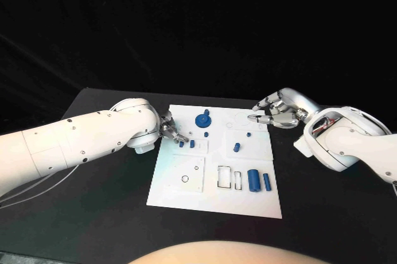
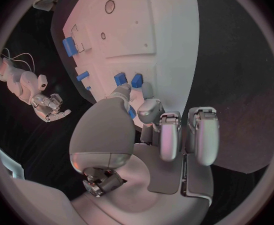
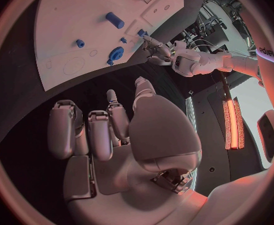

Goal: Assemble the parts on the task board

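Head view, board: the white task board (image 1: 215, 183) lies in the middle of the black table (image 1: 99, 218), long side running away from the robot.
Head view, parts: a round blue piece (image 1: 202, 120) stands near the far end; a small blue peg (image 1: 237, 147) sits mid-board; two blue cylinders (image 1: 258, 181) lie side by side near the right edge, beside rectangular cut-outs.
Head view, left hand: the left hand (image 1: 170, 131) sits at the board's left edge, fingertips down at two small blue pieces (image 1: 187, 143) — whether it grips one I cannot tell from here.
Head view, right hand: the right hand (image 1: 277, 113) hovers at the board's far right corner, fingers curled loosely, holding nothing.
Left wrist view: the left hand (image 2: 143, 117) reaches onto the board (image 2: 156, 30); thumb and a finger tip meet right at two small blue parts (image 2: 128, 80), the other fingers curled in and free. Contact looks likely, a firm pinch I cannot confirm.
Right wrist view: the right hand (image 3: 121, 130) hangs above bare table beside the board (image 3: 68, 30) — fingers part-bent, apart, empty.
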